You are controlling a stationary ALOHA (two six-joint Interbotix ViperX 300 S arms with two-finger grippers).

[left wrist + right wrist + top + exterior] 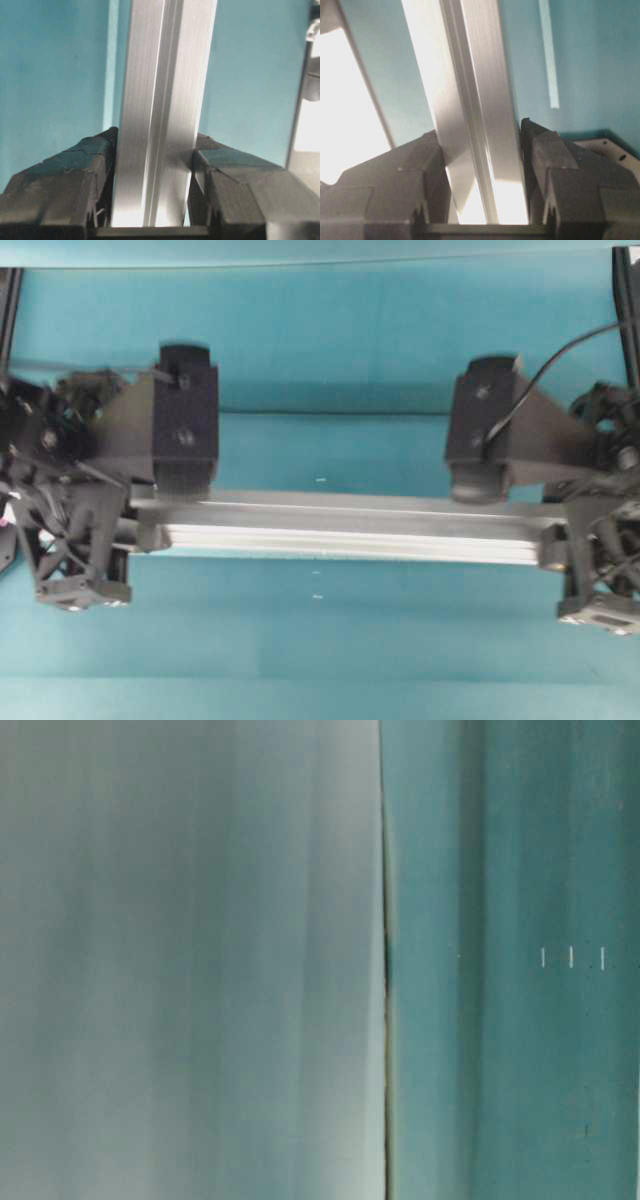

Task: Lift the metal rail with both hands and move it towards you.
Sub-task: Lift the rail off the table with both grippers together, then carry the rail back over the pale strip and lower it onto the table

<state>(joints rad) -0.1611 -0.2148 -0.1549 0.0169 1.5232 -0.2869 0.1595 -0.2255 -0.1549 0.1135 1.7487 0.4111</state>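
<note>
Overhead view: the metal rail (350, 528) is seen lying crosswise between 2 black grippers, over a teal table (330, 640); each end is taken by 1 gripper.
Left gripper (152, 165): closed on the rail; in the left wrist view both fingers (65, 185) are pressed against the rail's 2 side faces, with no gap visible.
Right gripper (482, 165): likewise clamped on the rail; in the right wrist view its fingers (570, 175) are seated against the sides of the bar.
Rail position: held near its 2 ends, roughly level across the overhead view. A shadow band is seen on the table behind it, so it is judged to be lifted clear, though the height cannot be told.
Table-level view: only blurred grey and teal surfaces are shown; nothing of the rail can be made out.
Stiffness: the rail is judged rigid, a grooved aluminium extrusion that will not sag between 2 end grips.
Weight: judged moderate for its length, and shared by 2 arms.
Surface: smooth bare metal, judged slippery against the finger pads; a twist or uneven pull could let 1 end slide.
Hold: the flat side faces near each end are judged the right place, as taken now.
Next move: both ends should be drawn toward the robot together and kept parallel.
</note>
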